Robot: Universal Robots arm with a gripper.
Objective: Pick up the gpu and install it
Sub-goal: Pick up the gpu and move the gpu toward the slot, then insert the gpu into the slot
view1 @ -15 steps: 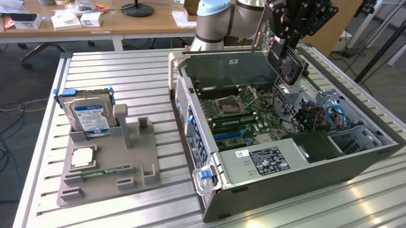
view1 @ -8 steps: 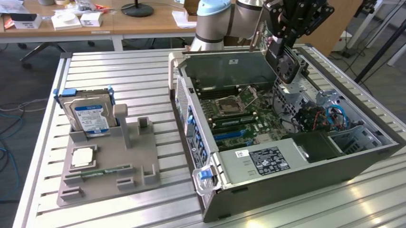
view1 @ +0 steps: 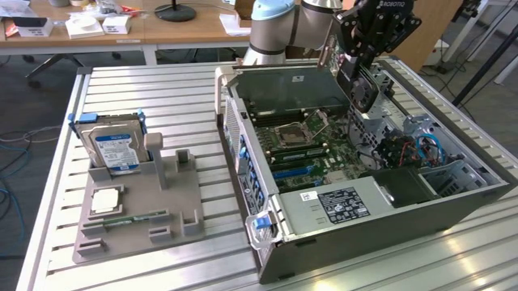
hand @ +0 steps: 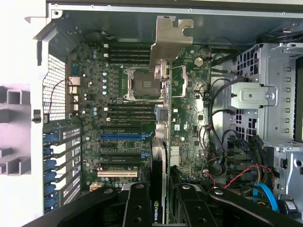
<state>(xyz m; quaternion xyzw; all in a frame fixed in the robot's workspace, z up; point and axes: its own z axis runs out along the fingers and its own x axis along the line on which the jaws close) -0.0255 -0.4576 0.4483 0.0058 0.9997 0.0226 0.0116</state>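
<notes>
Gpu (hand: pixel 161 161): black shroud, green board, silver bracket (seen edge-on), clamped between the fingers of the gripper (hand: pixel 161 205) above the open computer case (view1: pixel 389 224) containing the motherboard (view1: pixel 324 157). The grey tray (view1: pixel 137 206) holds a hard drive (view1: pixel 116 151).

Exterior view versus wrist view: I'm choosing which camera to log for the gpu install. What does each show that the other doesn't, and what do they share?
Exterior view adds the rest of the grey parts holder on the slatted metal table, with a boxy hard drive bearing a blue-white label standing in it, and a silver power supply. Wrist view adds the NVIDIA mark of the flat, black-shrouded gpu. Shared: the black gripper closed on that gpu over the green motherboard in the open grey computer case.
</notes>
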